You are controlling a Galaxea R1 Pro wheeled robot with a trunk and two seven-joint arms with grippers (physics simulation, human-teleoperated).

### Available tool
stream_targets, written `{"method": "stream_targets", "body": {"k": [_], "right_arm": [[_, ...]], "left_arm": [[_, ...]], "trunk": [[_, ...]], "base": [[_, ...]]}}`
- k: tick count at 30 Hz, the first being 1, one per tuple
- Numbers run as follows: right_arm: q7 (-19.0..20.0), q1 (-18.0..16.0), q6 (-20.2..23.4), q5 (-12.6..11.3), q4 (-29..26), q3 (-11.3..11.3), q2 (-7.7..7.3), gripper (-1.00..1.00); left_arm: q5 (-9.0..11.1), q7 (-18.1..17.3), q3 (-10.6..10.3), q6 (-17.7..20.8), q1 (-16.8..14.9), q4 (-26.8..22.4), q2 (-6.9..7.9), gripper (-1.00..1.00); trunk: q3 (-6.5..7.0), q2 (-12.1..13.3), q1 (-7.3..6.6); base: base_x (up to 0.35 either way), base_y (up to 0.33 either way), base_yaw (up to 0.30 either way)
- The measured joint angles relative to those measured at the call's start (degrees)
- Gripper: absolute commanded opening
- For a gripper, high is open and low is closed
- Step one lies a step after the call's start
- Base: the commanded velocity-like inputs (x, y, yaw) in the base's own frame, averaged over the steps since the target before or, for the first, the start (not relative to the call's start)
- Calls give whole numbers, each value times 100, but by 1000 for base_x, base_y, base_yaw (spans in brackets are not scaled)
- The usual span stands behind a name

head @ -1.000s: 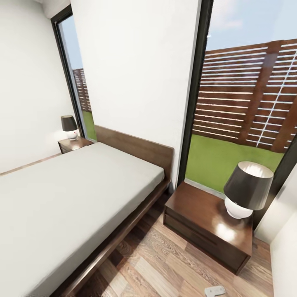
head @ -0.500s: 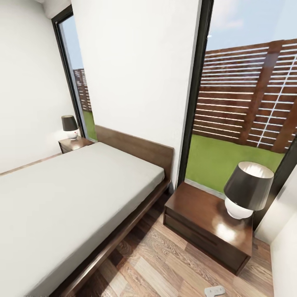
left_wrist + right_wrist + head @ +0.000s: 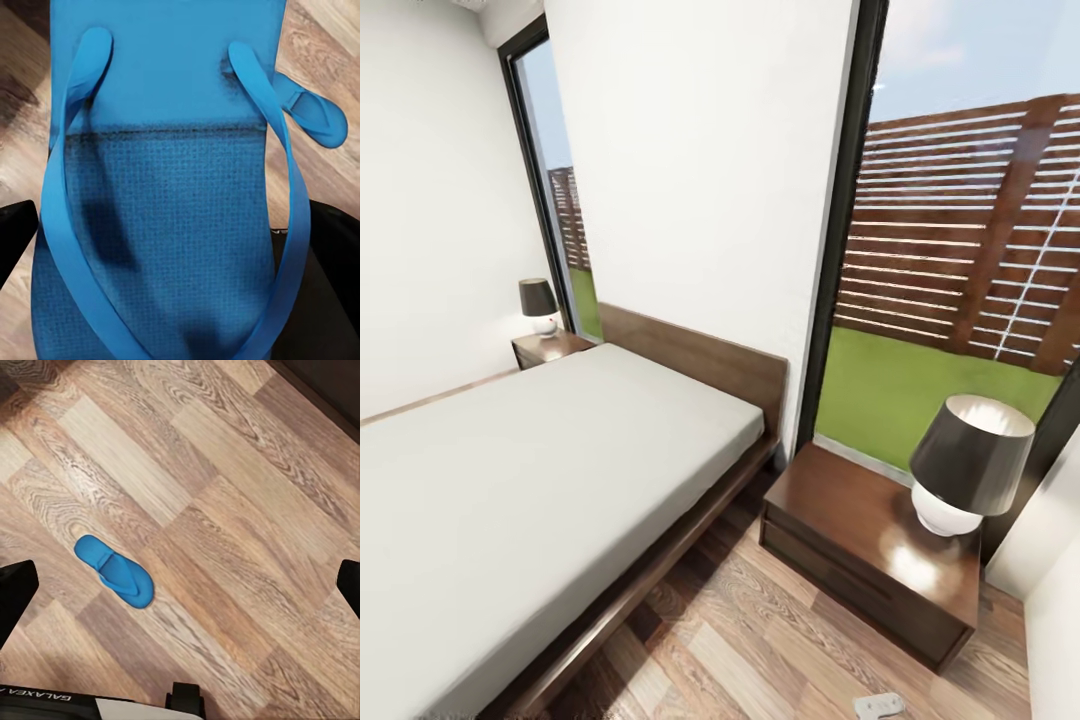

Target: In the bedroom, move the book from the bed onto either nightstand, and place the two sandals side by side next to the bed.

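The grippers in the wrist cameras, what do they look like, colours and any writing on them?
Both grippers have black, blocky fingers at the picture edges. The right gripper also shows a white panel below a black strip with white GALAXEA lettering. The left gripper shows only black fingers.

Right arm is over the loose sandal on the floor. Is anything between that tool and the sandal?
Nothing visible. In the right wrist view the sandal lies flat, alone on bare wood floor, with the right tool open above it and no object in between. The left tool has the other sandal between its fingers.
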Motion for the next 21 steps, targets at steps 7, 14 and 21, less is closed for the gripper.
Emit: {"method": "stream_targets", "body": {"k": [7, 14, 21], "right_arm": [[0, 1, 0, 0, -2, 0, 0, 100], [1, 1, 0, 0, -2, 0, 0, 100], [1, 1, -3, 0, -1, 0, 0, 100]], "left_arm": [[0, 6, 0, -25, -1, 4, 0, -100], [0, 8, 2, -27, -1, 5, 0, -100], [0, 15, -1, -27, -1, 5, 0, -100]], "trunk": [[0, 0, 0], [0, 0, 0], [0, 0, 0]], "base": [[0, -1, 197], [0, 0, 40], [0, 0, 62]]}}
